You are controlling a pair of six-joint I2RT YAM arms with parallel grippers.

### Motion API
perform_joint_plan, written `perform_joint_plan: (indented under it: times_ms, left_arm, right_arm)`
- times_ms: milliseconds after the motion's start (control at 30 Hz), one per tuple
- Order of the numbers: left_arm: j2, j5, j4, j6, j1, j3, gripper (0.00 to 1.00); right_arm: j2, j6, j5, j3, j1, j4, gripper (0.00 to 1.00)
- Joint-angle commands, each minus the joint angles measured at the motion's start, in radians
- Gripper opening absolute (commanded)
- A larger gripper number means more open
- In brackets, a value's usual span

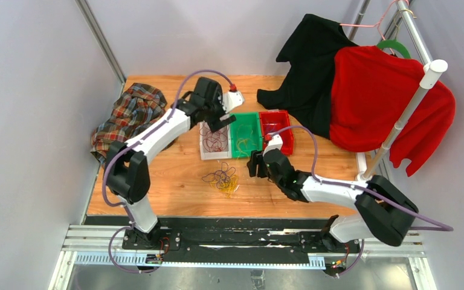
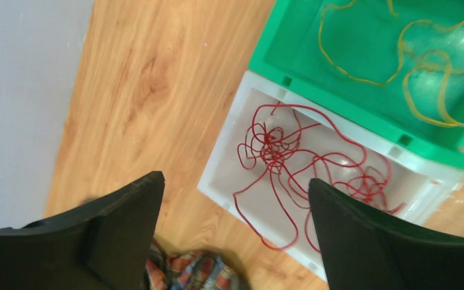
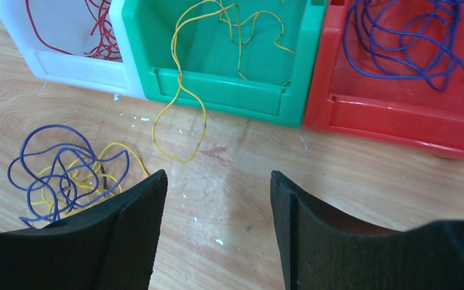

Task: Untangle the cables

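Observation:
Dark red cables (image 2: 290,157) lie curled in the white bin (image 2: 217,175), one loop hanging over its rim. My left gripper (image 2: 235,179) hovers open just above that bin (image 1: 208,151), nothing between its fingers. Yellow cables (image 2: 423,66) lie in the green bin (image 2: 296,54); one yellow strand (image 3: 181,121) trails over its front onto the table. Purple cables (image 3: 405,42) fill the red bin (image 3: 399,121). A loose purple and yellow tangle (image 3: 66,175) sits on the wood, left of my right gripper (image 3: 217,173), which is open and empty near the table (image 1: 255,164).
A plaid cloth (image 1: 130,115) lies bunched at the table's left edge, close to the left arm. A black garment (image 1: 314,66) and a red garment (image 1: 386,103) hang on a white rack (image 1: 411,103) at the right, draping over the table corner.

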Motion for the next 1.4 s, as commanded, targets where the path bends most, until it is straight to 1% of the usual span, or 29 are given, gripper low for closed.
perform_joint_plan:
  times_ms: [0,67,200,267,333,467,500,567,600,733,833,967,1067,1133,1200,1300,1367]
  left_arm:
    - [-0.088,0.165,-0.275,-0.081,0.029,0.118,0.99]
    - [-0.120,0.203,-0.316,-0.092,0.037,0.135,0.98]
    - [-0.173,0.237,-0.421,-0.097,0.041,0.178,0.98]
    - [-0.202,0.248,-0.450,-0.105,0.042,0.172,0.98]
    - [-0.242,0.257,-0.453,-0.109,0.042,0.143,0.98]
    - [-0.322,0.270,-0.454,-0.098,0.042,0.079,0.98]
    - [-0.336,0.269,-0.454,-0.096,0.042,0.067,0.98]
    - [-0.367,0.269,-0.455,-0.092,0.042,0.040,0.98]
    - [-0.378,0.272,-0.458,-0.090,0.042,0.026,0.98]
    - [-0.405,0.315,-0.483,-0.109,0.042,-0.023,0.98]
    - [-0.409,0.384,-0.491,-0.175,0.042,-0.066,0.99]
    - [-0.386,0.500,-0.484,-0.274,0.037,-0.131,0.99]
    - [-0.357,0.500,-0.454,-0.342,0.010,-0.169,1.00]
    - [-0.342,0.504,-0.417,-0.379,-0.003,-0.193,0.98]
    - [-0.333,0.497,-0.373,-0.410,-0.018,-0.219,0.96]
    - [-0.317,0.491,-0.308,-0.452,-0.029,-0.255,0.93]
    - [-0.297,0.479,-0.277,-0.478,-0.035,-0.268,0.90]
  right_arm:
    - [0.082,0.012,-0.056,0.068,-0.032,0.066,0.63]
    - [0.125,0.024,-0.083,0.089,-0.048,0.073,0.62]
    - [0.192,0.053,-0.138,0.118,-0.073,0.115,0.59]
    - [0.221,0.063,-0.158,0.140,-0.079,0.122,0.55]
    - [0.247,0.070,-0.178,0.166,-0.087,0.125,0.49]
    - [0.270,0.079,-0.209,0.202,-0.107,0.121,0.33]
    - [0.274,0.082,-0.217,0.213,-0.115,0.115,0.27]
    - [0.282,0.078,-0.228,0.239,-0.137,0.096,0.07]
    - [0.287,0.071,-0.231,0.255,-0.148,0.081,0.01]
    - [0.313,0.021,-0.247,0.327,-0.195,0.038,0.01]
    - [0.360,-0.031,-0.249,0.409,-0.217,0.002,0.01]
    - [0.441,-0.139,-0.206,0.536,-0.223,-0.049,0.01]
    - [0.552,-0.234,-0.165,0.670,-0.223,-0.147,0.01]
    - [0.611,-0.268,-0.156,0.732,-0.221,-0.208,0.01]
    - [0.635,-0.286,-0.158,0.746,-0.215,-0.230,0.00]
    - [0.629,-0.312,-0.136,0.718,-0.193,-0.223,0.01]
    - [0.611,-0.329,-0.118,0.704,-0.177,-0.226,0.08]
